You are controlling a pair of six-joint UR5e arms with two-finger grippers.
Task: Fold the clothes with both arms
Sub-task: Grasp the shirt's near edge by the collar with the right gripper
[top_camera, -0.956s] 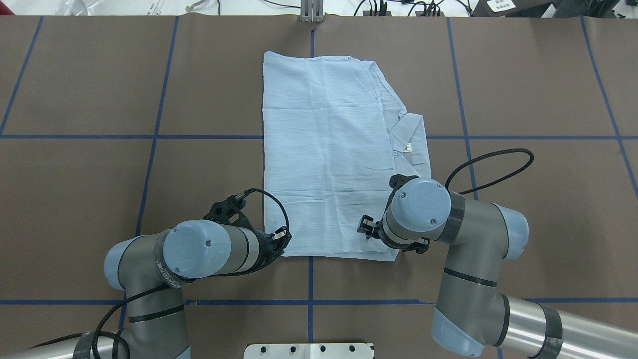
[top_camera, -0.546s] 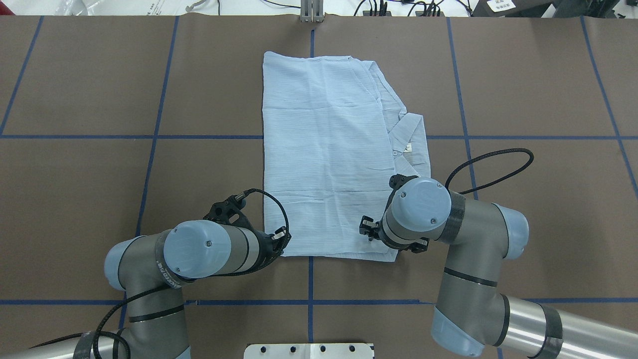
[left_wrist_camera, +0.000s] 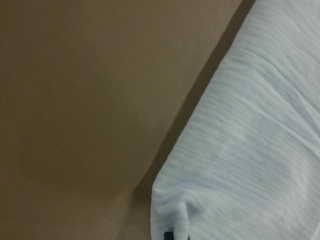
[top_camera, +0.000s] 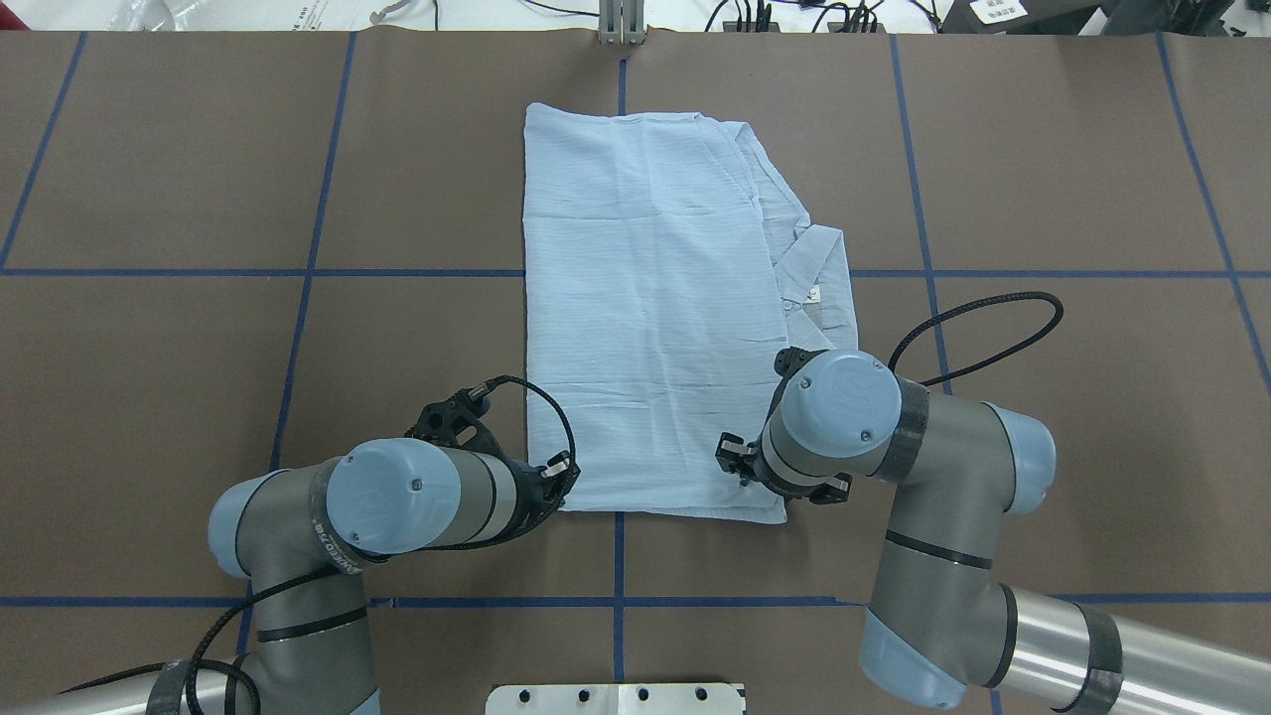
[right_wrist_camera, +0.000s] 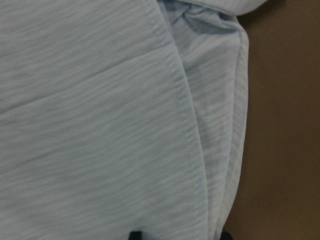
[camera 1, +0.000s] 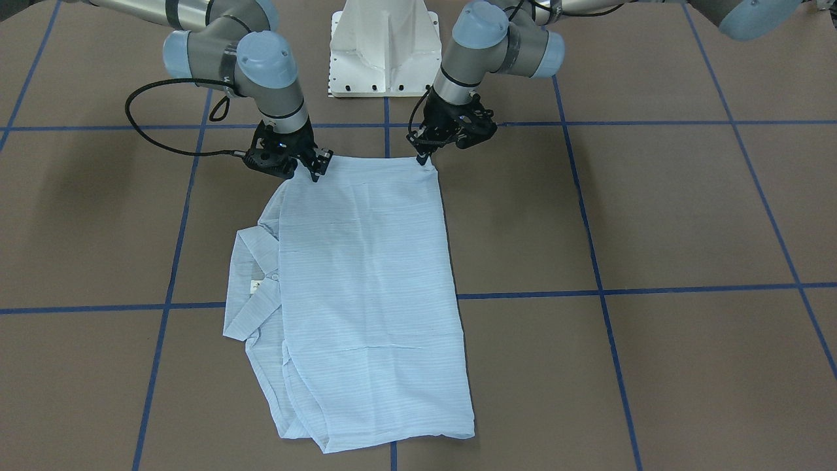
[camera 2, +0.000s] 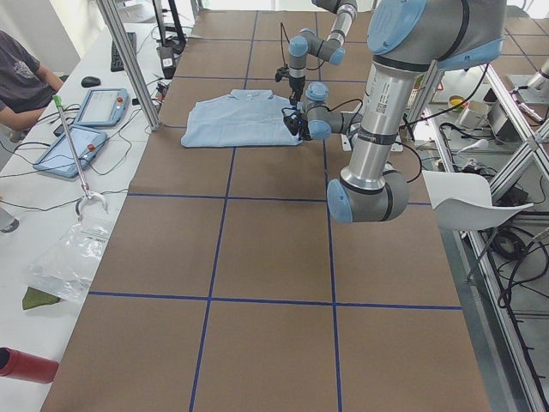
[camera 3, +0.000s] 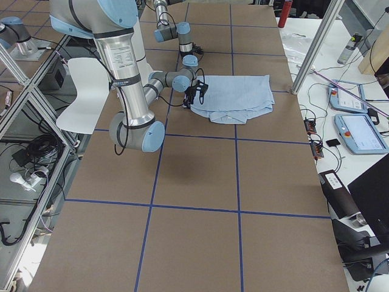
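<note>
My fixed views are bright, even and sharp, with faint, soft shadows on the brown paper-covered desk. Both wrist feeds are dimmer and out of focus, the pale blue striped shirt smeared soft.

The shirt is lying flat on the counter, upper centre, with the left arm and right arm reaching its near edge.

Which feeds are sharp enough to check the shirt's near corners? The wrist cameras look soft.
Overhead exterior: sharp, evenly lit, shirt creases clear. Exterior front-facing: sharp too, soft shadows on the table. Left wrist: blurred, too close, dark shadow along the shirt edge. Right wrist: slightly soft, hem stitching readable.
</note>
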